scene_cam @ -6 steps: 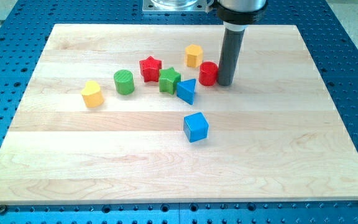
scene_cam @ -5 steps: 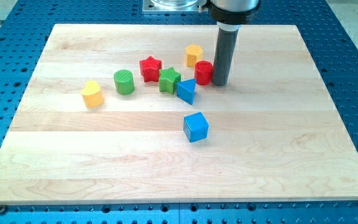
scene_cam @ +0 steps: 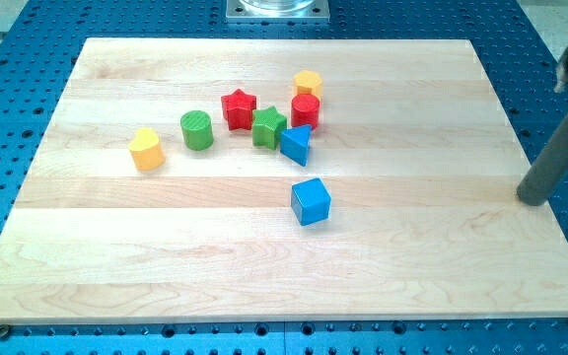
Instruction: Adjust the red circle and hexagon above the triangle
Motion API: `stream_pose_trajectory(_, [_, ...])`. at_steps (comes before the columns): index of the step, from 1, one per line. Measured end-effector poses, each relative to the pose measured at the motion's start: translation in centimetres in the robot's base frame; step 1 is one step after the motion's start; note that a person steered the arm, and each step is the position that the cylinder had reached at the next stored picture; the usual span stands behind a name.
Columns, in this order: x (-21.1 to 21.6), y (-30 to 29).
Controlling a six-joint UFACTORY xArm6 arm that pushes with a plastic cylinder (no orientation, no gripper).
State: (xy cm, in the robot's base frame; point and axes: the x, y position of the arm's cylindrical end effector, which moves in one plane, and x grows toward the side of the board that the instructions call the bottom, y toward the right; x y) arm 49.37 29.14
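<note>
Red circle [scene_cam: 306, 110] touching yellow hexagon [scene_cam: 308, 84], above blue triangle [scene_cam: 297, 144], my tip [scene_cam: 532, 200] far right

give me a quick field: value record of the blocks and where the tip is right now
board: pale wooden board on blue perforated table
cluster: red cylinder just below yellow hexagon, directly above blue triangle
neighbours: red star, green star, green cylinder
apart: yellow heart, blue cube
my tip: just inside the board's edge, at the view's right, far from all blocks

Eight blocks [scene_cam: 254, 128], one board [scene_cam: 412, 247]
</note>
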Motion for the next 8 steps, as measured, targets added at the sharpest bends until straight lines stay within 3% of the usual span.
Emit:
stream_pose_trajectory(2, [0.2, -6.1])
stream_pose_trajectory(3, [-0.3, -6.0])
stream_pose_trajectory(4, [-3.5, -6.2])
stream_pose_trajectory(6, [-13.2, -14.7])
stream_pose_trajectory(8, [-15.1, -23.3])
